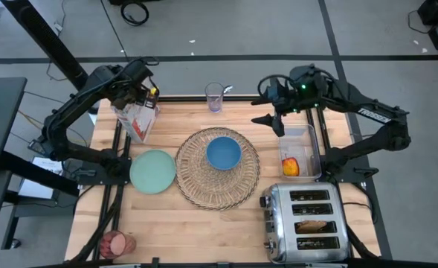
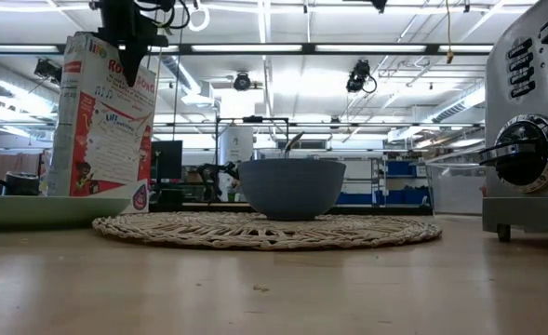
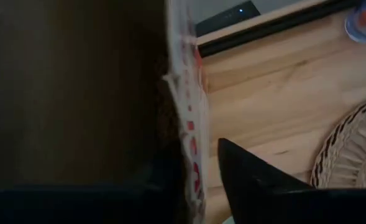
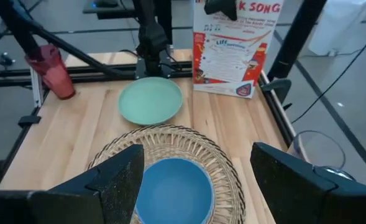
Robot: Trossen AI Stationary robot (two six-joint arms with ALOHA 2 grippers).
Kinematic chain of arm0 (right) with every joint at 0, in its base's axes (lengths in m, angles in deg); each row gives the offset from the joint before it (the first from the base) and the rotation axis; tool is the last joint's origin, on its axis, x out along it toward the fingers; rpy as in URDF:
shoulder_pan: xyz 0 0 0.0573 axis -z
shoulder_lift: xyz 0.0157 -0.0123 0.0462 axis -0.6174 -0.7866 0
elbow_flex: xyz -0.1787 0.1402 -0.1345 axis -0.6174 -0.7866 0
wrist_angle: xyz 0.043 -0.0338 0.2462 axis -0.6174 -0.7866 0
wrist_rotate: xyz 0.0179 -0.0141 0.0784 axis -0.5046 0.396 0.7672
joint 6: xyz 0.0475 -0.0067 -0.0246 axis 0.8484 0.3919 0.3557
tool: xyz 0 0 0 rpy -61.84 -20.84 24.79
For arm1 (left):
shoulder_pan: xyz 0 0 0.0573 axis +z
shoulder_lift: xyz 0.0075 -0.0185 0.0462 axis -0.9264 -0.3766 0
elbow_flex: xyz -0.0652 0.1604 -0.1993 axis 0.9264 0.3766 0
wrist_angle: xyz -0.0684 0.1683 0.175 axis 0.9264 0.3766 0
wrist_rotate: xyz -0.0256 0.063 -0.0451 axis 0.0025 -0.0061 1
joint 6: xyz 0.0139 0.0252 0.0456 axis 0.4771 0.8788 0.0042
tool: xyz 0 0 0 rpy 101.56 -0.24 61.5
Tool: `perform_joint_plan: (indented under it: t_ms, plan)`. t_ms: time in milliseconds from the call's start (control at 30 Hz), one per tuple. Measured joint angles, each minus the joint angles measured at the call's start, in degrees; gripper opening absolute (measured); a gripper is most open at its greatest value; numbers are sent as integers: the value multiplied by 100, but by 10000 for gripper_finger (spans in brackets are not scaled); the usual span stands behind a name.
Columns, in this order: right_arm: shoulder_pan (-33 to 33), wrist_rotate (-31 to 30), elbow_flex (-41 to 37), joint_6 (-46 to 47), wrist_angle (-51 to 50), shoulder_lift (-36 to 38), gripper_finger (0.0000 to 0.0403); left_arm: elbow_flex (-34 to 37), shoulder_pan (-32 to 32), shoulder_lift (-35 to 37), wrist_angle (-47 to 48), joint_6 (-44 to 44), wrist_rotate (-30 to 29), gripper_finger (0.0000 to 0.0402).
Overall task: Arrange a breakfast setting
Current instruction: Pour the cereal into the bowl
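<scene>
A red-and-white cereal box [image 1: 138, 119] stands upright at the table's far left, its open top under my left gripper [image 3: 198, 162]. That gripper points down, one finger inside the box and one outside. My right gripper [image 4: 195, 180] hangs open and empty over the far right [image 1: 278, 120]. The blue bowl [image 1: 224, 152] sits on the wicker placemat [image 1: 219, 186] at mid-table. The mint-green plate [image 1: 152, 171] lies left of the mat. The apple [image 1: 290, 167] lies in a clear tub [image 1: 302, 138]. A toast slice [image 1: 315, 223] sits in the toaster. My left gripper comes from above and stands astride the box's top wall [image 3: 186, 118]. One finger is inside the open top and one finger [image 3: 251, 180] is outside. A strip of table shows between the outer finger and the wall. Whether the inner finger touches, I cannot tell.
The steel toaster [image 1: 308, 219] fills the near right corner. A glass of pink drink [image 1: 117, 243] stands at the near left corner. A clear glass [image 1: 216, 97] holding the spoon stands at the far edge. Bare wood lies in front of the mat.
</scene>
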Motion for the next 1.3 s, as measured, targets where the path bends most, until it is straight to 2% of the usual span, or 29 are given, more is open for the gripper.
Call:
perform_joint_plan:
  t_ms: [167, 200, 367, 433, 600, 800, 1033, 1300]
  plan:
    - [114, 378, -279, -331, 454, -185, 286, 0, -79, 3, -5, 365, 49, 19]
    - [113, 398, -364, -414, 618, -194, 285, 0, -106, 8, -8, 369, 73, 12]
    - [116, 387, -652, -553, 1378, -188, 285, -228, -296, 82, 240, 543, 127, 5]
    - [115, 151, -666, -549, 1514, -197, 294, -514, -421, 82, 314, 697, 129, 5]
    - [104, -225, -668, -281, 1598, -382, 338, -1582, -999, 90, 306, 1568, 129, 3]
    - [-33, 105, -671, 159, 2085, -754, 394, -2702, -1990, 86, 305, 2592, 256, 2]
    - [-305, -45, -671, 403, 2464, -1154, 389, -3337, -3157, 84, 299, 3228, 784, 1]
    - [-820, -138, -671, 1332, 2609, -1595, 389, -3367, -4129, 82, 299, 3199, 861, 1]
